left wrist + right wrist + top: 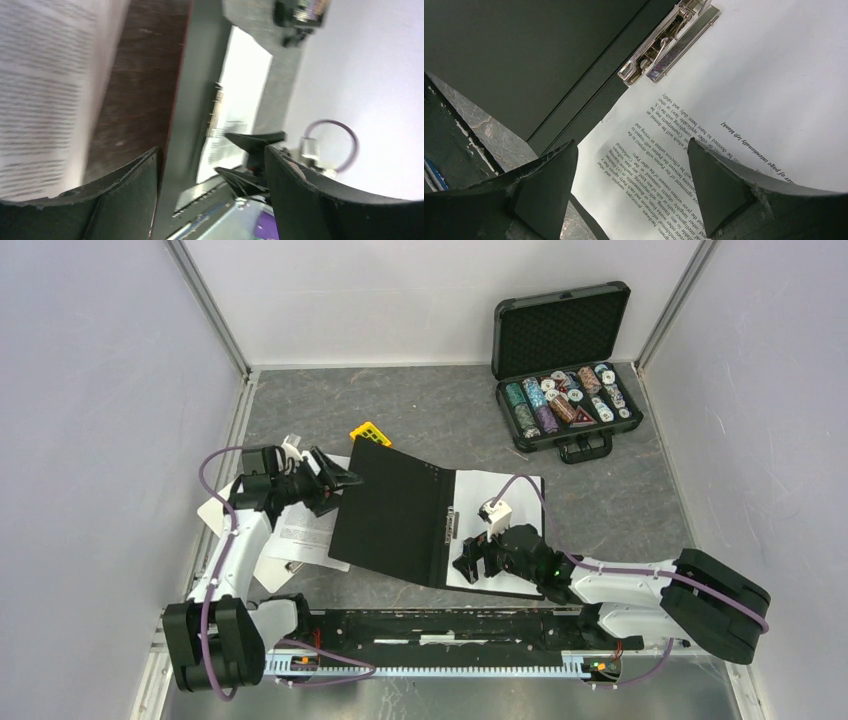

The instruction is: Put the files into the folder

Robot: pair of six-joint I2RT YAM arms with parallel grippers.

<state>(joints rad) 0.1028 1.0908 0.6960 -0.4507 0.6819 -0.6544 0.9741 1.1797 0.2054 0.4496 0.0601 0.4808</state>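
Nearest us, the right pincer is hovering with fingers spread above one printed sheet, touching nothing. The left pincer is also gaping wide, and the folder's red-rimmed cover edge is passing just beside one finger. We are seeing one folder lying open at the centre of the worktop, black inside. Its spine is running from 12 to 6 o'clock and its 9 o'clock cover is tilting up. The sheet is resting on the 3 o'clock half beside the single metal clip. More loose sheets are lying at 9 o'clock, but we cannot count them. One open chip case is sitting at 2 o'clock.
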